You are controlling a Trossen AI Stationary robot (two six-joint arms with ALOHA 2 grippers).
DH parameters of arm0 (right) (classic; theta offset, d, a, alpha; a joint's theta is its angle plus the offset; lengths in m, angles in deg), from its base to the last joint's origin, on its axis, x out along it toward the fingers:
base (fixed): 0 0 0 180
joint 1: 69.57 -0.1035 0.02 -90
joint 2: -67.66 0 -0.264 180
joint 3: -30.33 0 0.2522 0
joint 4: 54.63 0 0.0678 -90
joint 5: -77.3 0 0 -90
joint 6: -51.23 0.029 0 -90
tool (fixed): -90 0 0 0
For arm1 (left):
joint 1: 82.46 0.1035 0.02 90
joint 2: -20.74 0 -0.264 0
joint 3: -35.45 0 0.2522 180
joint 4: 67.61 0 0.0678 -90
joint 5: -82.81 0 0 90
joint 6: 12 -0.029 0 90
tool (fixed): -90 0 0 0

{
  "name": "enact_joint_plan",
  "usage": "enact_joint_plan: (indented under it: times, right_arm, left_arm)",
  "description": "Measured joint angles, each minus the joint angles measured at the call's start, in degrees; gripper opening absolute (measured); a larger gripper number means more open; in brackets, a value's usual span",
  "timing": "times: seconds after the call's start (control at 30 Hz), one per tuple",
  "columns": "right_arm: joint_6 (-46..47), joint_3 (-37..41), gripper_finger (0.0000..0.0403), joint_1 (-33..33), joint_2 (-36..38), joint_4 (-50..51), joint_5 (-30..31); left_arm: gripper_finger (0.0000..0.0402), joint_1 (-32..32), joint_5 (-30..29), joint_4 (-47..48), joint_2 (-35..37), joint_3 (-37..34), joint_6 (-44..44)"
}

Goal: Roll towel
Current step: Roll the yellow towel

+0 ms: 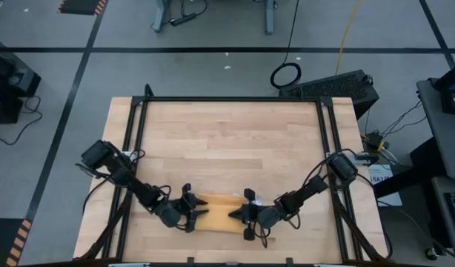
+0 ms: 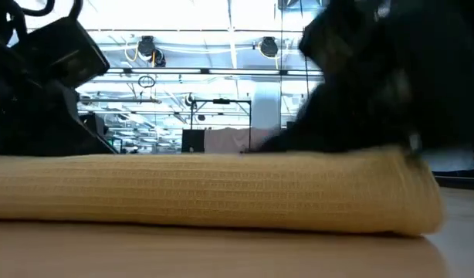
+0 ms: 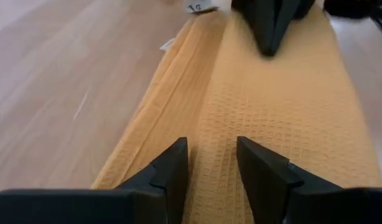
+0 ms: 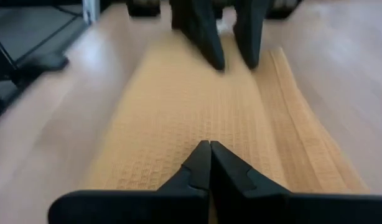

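The towel lies folded into a long narrow mustard-yellow band on the wooden table, near the table's front edge, stretched between the two grippers. The left gripper sits over one end of the band, its fingers parted by a narrow gap and resting on the waffle-weave cloth; fabric is pinched between them. The right gripper sits over the opposite end, facing the left one, its fingers pressed fully together with their tips down on the cloth. A small white tag shows at the towel's long edge, beyond the left gripper. In the low view the band appears as a thick, rounded layered fold.
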Motion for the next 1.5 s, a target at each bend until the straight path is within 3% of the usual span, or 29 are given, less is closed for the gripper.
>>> enact_joint_plan:
  times: [0.1,0.23,0.47,0.77,0.87,1.0,1.17,1.33,1.5]
  right_arm:
    - [0.96,0.04,0.0,0.02,-0.93,-0.08,-0.19]
    - [-3.2,0.15,0.0,-0.34,4.8,3.4,-2.51]
    - [-6.53,0.01,0.0,-1.3,18.78,23.92,-7.98]
    - [-5.58,0.15,0.0,-4.13,16.14,29.56,-4.88]
    - [-5.54,0.13,0.0,-5.22,15.93,31.47,-4.87]
    - [-5.58,0.12,0.0,-6.12,18.35,34.53,-4.53]
    - [-6.33,0.02,0.0,-6.71,22.52,37.75,-1.71]
    - [-6.5,0.33,0.0,-7.8,22.92,40.31,3.33]
    - [-6.24,3.75,0.0,-8.89,23.53,38.5,8.16]
  left_arm:
    - [0.014,-0.33,0.04,0.77,1.7,0.0,-0.55]
    - [0.014,-0.72,0.36,3.41,9.47,0.0,-4.21]
    - [0.014,-0.72,-1.88,8.06,20.43,0.02,-7.37]
    - [0.0141,-3.36,-2.88,9.6,15.85,0.36,0.03]
    - [0.0141,-5.59,-6.32,9.76,13.04,1.42,0.49]
    - [0.0141,-6.56,-11.54,9.43,9.27,2.71,0.22]
    - [0.0141,-5.26,-12.78,9.45,5.95,2.72,1.39]
    - [0.0141,-3.46,-16.55,5.44,5.95,4.04,-6.7]
    - [0.0141,-1.49,-12.74,4.1,5.97,6.51,-11.82]
